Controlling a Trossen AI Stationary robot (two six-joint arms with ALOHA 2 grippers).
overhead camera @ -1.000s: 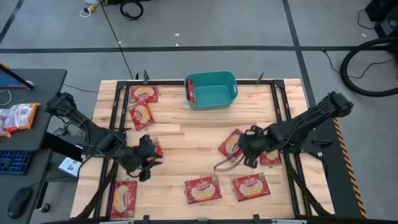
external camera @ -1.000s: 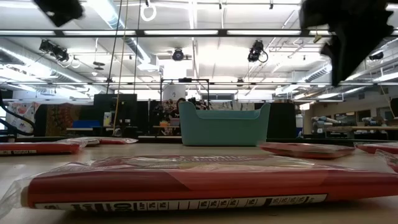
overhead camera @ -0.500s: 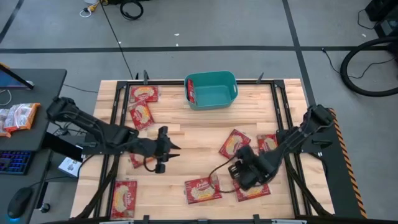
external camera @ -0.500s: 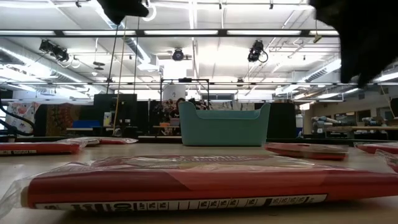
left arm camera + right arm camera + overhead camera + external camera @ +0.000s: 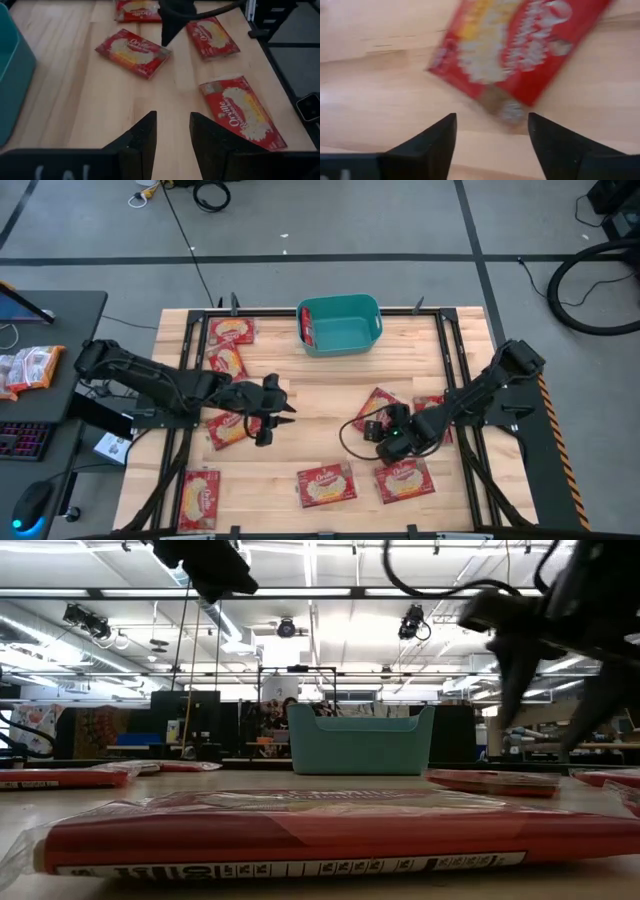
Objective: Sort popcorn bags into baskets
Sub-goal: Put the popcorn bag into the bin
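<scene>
Several red popcorn bags lie flat on the wooden table, among them one at centre right (image 5: 378,408), two along the front (image 5: 325,483) (image 5: 403,478) and two at the back left (image 5: 232,331). The teal basket (image 5: 340,325) stands at the back centre with a red packet (image 5: 307,328) against its left wall. My right gripper (image 5: 388,442) hovers between the centre-right and front-right bags, jaws wide open and empty; a bag (image 5: 520,45) lies just ahead of its fingers (image 5: 555,145). My left gripper (image 5: 275,412) hangs over bare wood left of centre, open with nothing in it (image 5: 172,135).
More bags lie at the front left (image 5: 200,498) and left (image 5: 228,427). A bag (image 5: 300,830) fills the foreground of the low view, with the basket (image 5: 360,740) behind it. A side desk (image 5: 40,370) with orange-and-white packets stands left of the table. Black frame rails (image 5: 450,370) edge the table.
My left gripper has travelled right and back from the front left toward the middle. My right gripper dipped toward the front, came back a little, and its jaws have widened.
</scene>
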